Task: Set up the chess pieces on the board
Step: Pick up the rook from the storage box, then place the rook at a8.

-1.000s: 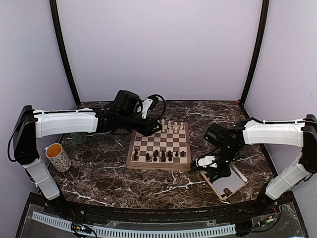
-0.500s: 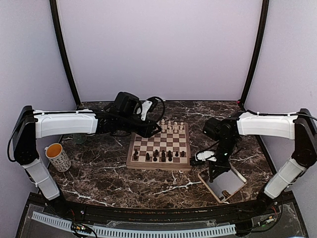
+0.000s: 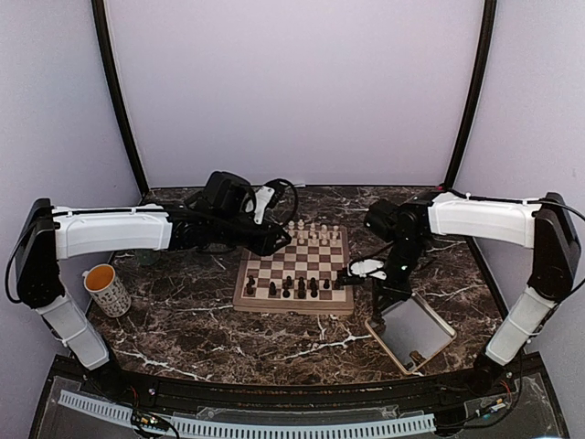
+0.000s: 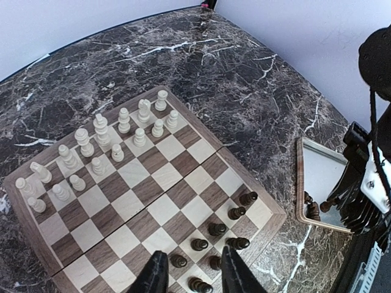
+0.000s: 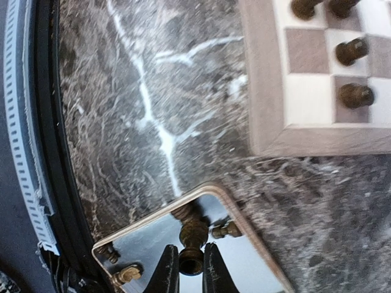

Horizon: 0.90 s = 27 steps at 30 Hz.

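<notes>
The right hand (image 5: 190, 268) pinches one dark chess piece (image 5: 193, 235) above the tray (image 5: 263, 274) on the surface (image 5: 122, 122), where a few dark pieces (image 5: 226, 230) lie. The left hand (image 4: 192, 274) hovers wide over the board (image 3: 292, 308).

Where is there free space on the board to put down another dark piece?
The middle rows of the board, between the cream pieces and the dark pieces, are bare. Both ends are crowded, though the dark rows have a few gaps.

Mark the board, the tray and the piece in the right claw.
board (image 3: 292, 307), top external view, near rim.
tray (image 3: 414, 329), top external view, bare floor.
chess piece (image 5: 192, 260), right wrist view, its gripped end.
</notes>
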Available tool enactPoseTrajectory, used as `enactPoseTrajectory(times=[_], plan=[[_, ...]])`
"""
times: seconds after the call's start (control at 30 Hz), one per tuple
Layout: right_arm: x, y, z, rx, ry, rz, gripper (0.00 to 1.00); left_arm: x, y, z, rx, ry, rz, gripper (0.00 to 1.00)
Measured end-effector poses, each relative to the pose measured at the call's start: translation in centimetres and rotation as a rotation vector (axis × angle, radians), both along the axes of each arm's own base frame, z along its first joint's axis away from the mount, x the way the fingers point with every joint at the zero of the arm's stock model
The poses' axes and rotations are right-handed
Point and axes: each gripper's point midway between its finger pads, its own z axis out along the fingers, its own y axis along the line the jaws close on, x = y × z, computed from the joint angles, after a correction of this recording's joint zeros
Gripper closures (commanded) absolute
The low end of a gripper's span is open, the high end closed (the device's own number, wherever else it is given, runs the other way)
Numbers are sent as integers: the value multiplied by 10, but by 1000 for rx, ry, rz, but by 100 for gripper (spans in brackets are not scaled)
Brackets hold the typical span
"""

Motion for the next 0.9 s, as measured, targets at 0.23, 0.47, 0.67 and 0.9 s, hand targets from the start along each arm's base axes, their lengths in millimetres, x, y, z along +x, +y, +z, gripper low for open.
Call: enactPoseTrajectory(times=[0.23, 0.47, 0.67, 0.9], plan=[[55, 37, 31, 110, -195, -77, 95, 7, 22, 12, 24, -65, 102, 67], [80, 65, 21, 124, -281, -82, 95, 11, 40, 16, 48, -99, 180, 67], [75, 77, 6, 104, -298, -42, 95, 13, 47, 14, 62, -104, 213, 67], [80, 80, -3, 83, -334, -35, 95, 13, 50, 10, 76, -100, 223, 67]])
